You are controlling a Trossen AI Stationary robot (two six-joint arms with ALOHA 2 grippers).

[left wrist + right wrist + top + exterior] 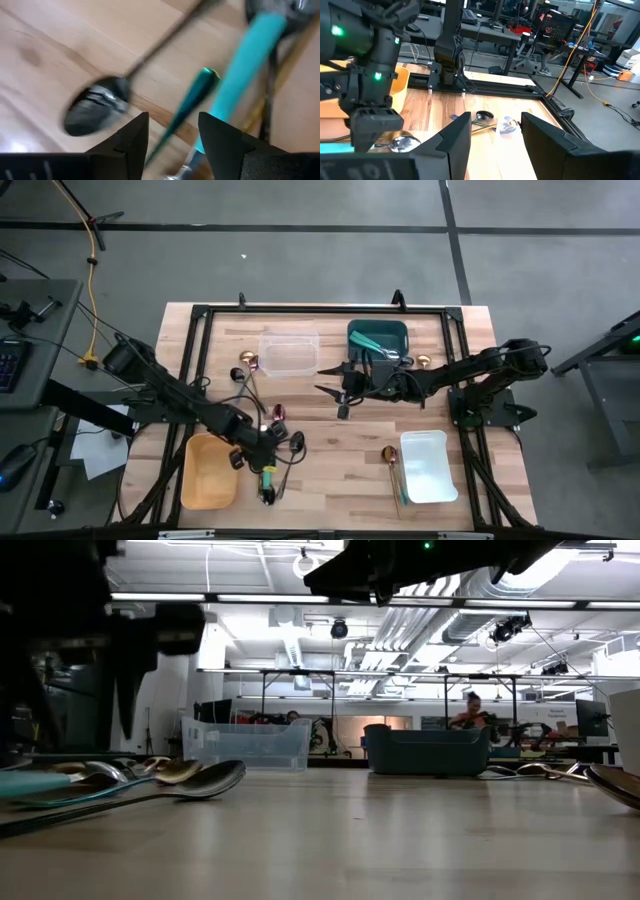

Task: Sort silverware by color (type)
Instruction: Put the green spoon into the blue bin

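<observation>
High view: left gripper (pixel 262 458) sits in the lower centre-left of the frame, directly over a small heap of silverware (pixel 270 480) beside the yellow bin (pixel 208 472). Right gripper (pixel 338 387) hangs at frame centre, above bare table, just below the clear bin (pixel 289 353) and left of the teal bin (pixel 377 338). More pieces lie scattered: a gold spoon (pixel 247 360) at the clear bin's left edge and a copper-toned spoon (pixel 390 457) left of the white bin (pixel 428 467).

Left wrist view: the fingers (pixel 132 135) stand apart with nothing between them. A teal-handled utensil (pixel 250 60) lies just beyond the gap, slightly toward the right of the frame, its long axis running from upper right down to lower centre, so it crosses the gap line at a slant rather than square. A dark green slim piece (pixel 192 100) lies nearly parallel and closer to the gap centre. A black spoon (pixel 92 105) rests at left, bowl nearest the jaws, handle running to the upper right.

Right wrist view: the jaws stand apart, empty.

Judgement: left arm is far nearer the heap. The coming pick likely turns on the slanted handles; a wrist turn to set the fingers across one handle seems needed, or two may be caught together.
</observation>
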